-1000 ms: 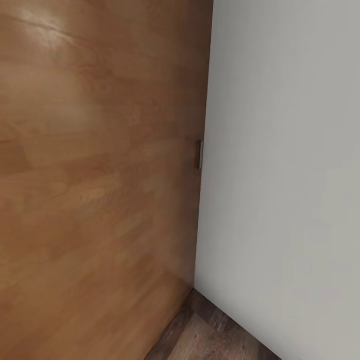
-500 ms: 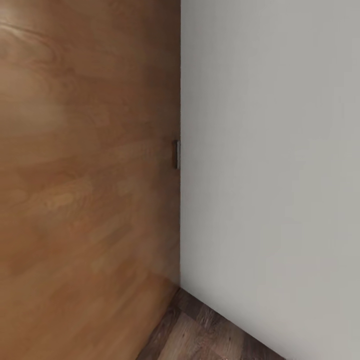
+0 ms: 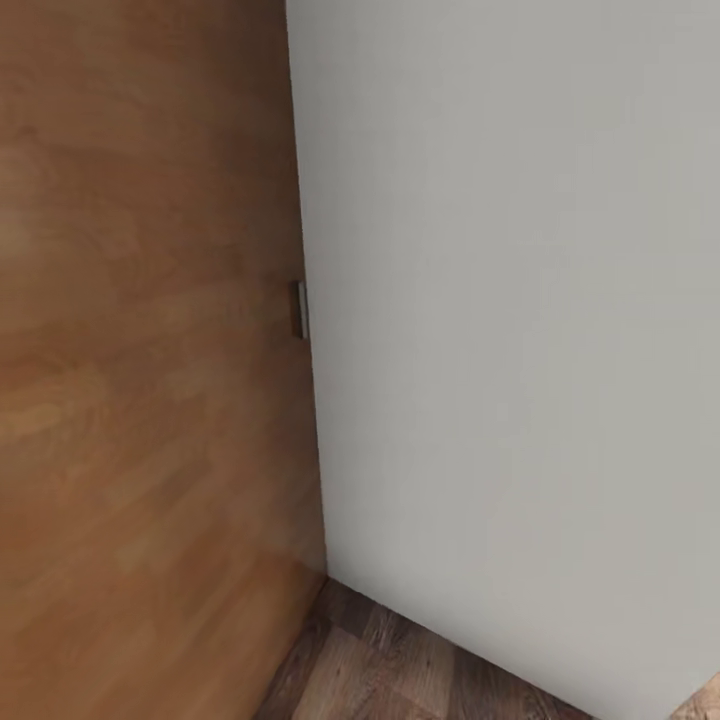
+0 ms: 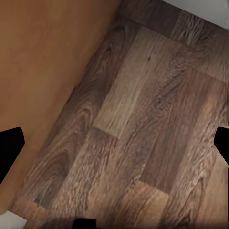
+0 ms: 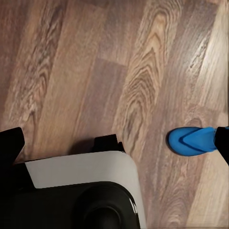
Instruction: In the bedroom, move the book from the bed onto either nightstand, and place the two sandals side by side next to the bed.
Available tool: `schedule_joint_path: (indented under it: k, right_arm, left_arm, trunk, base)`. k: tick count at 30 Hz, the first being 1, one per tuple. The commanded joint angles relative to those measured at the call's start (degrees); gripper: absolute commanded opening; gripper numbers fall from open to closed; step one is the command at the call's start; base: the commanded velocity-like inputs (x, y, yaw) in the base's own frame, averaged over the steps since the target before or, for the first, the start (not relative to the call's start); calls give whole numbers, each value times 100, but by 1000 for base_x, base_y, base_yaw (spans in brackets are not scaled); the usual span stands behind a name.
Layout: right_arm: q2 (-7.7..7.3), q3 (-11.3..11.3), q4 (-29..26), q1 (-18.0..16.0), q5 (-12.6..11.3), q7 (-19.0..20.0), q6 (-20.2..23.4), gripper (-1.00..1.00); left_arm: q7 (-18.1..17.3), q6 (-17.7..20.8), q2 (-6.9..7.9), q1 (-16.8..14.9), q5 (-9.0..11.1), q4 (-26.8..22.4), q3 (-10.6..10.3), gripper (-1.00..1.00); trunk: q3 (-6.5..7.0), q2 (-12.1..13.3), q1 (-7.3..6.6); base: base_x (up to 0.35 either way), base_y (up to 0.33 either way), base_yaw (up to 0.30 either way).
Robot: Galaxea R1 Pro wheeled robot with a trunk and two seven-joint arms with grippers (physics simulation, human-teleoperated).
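One bright blue sandal (image 5: 191,141) shows in the right wrist view on the wood-plank floor (image 5: 95,71), its far end cut off by one dark fingertip. My right gripper (image 5: 116,145) is open, fingers wide apart with nothing between them. In the left wrist view my left gripper (image 4: 116,145) is open too, hanging empty over bare floor planks (image 4: 143,119). The book, the bed and the nightstand are out of view.
Close ahead in the head view, a brown wooden door (image 3: 140,400) with a small metal plate (image 3: 298,308) meets a white wall (image 3: 520,350). A strip of floor (image 3: 380,670) lies below. My white and black base (image 5: 81,195) is beside the sandal.
The whole head view has swung right: the door's edge and metal plate slid left in the picture and more white wall shows. That is camera motion.
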Motion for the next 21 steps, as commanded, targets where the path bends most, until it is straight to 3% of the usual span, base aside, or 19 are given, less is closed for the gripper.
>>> schedule_joint_path:
  k: [1,21]
  right_arm:
    - [2,-9,-1,-1,0,-5,-14,100]
    - [2,-9,-1,-1,-1,-5,-14,100]
  left_arm:
    - [-1,-12,2,2,3,-4,-3,100]
    - [-2,-12,5,2,3,-4,-3,100]
  trunk:
    - [-4,-2,0]
    - [-4,-2,0]
  base:
    - [0,0,-287]
    - [0,0,-286]
